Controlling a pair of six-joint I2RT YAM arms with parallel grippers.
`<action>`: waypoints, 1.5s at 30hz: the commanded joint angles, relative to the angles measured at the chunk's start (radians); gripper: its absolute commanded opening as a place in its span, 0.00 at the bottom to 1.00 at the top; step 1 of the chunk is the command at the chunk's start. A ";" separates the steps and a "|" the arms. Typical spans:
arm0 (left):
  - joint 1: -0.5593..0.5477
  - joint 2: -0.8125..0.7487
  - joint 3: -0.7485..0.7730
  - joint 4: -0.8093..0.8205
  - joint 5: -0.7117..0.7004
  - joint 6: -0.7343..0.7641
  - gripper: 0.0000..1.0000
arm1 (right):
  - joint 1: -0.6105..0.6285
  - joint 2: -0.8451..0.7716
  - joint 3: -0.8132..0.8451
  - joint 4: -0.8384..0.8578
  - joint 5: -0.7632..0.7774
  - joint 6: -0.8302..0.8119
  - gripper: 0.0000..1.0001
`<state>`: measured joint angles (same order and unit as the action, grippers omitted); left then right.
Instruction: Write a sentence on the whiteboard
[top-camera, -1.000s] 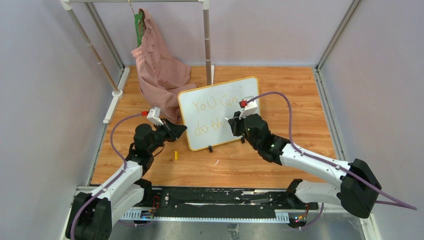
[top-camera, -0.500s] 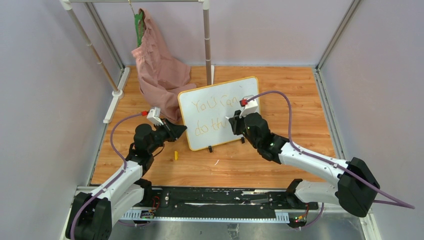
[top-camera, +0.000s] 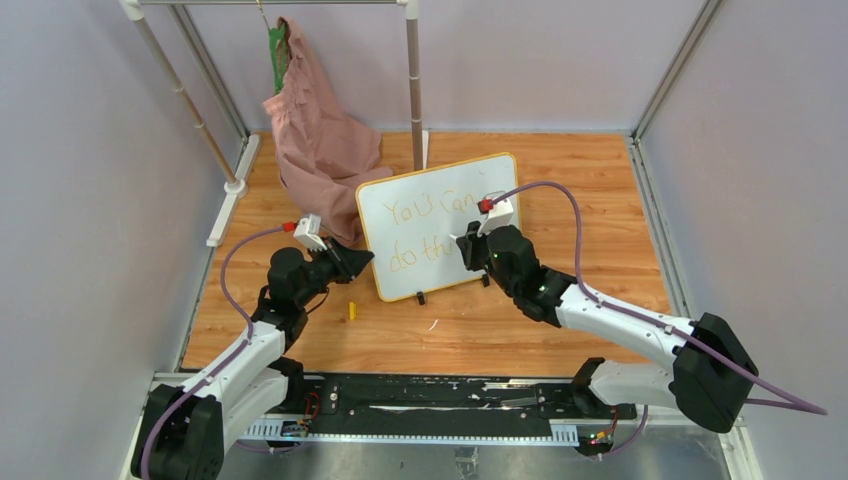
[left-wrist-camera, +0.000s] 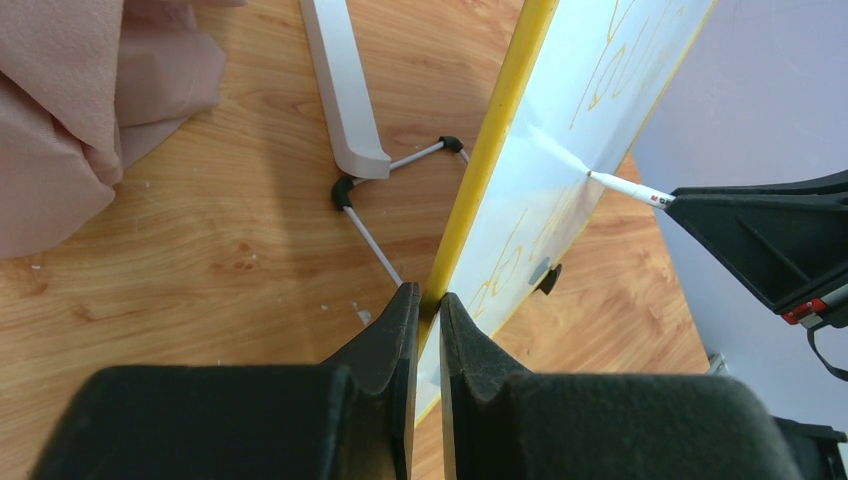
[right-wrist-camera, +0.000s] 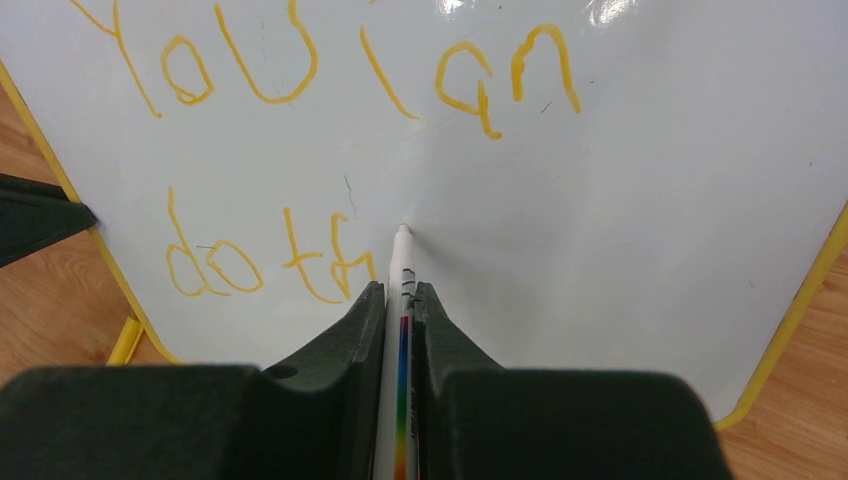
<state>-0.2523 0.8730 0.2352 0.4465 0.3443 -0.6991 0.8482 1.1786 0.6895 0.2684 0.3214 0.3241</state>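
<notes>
Your right gripper (right-wrist-camera: 400, 290) is closed almost fully on a marker (right-wrist-camera: 403, 262), fingers pinching the barrel on both sides. The marker's tip touches the whiteboard (right-wrist-camera: 650, 200), just right of the last letter in the lower line.

Your left gripper (left-wrist-camera: 425, 295) is narrowed to a thin slot and clamps the yellow frame on the whiteboard's left side, one finger on each face.

Whiteboard: upright near the middle of the desk, a little toward the far edge, leaning back, with its face turned to the near edge. Two black feet show at its lower edge.

The sentence (right-wrist-camera: 296, 250): top line reads "You can", and the lower line reaches "do th".

Pink cloth (top-camera: 318, 125): hangs from a rack at the far left corner, behind the whiteboard's left side.

Small yellow piece (top-camera: 352, 311): on the desk, near your left gripper, toward the near edge.
</notes>
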 joint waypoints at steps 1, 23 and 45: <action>-0.004 -0.018 0.000 0.049 0.003 -0.011 0.00 | -0.015 -0.010 -0.013 -0.025 0.016 0.006 0.00; -0.005 -0.017 0.000 0.049 0.005 -0.011 0.00 | -0.078 -0.133 -0.037 -0.018 -0.056 0.015 0.00; -0.005 -0.014 -0.002 0.049 0.002 -0.012 0.00 | -0.081 -0.083 -0.018 0.037 -0.088 0.009 0.00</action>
<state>-0.2523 0.8730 0.2352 0.4465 0.3454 -0.6991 0.7784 1.1057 0.6621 0.2775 0.2367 0.3260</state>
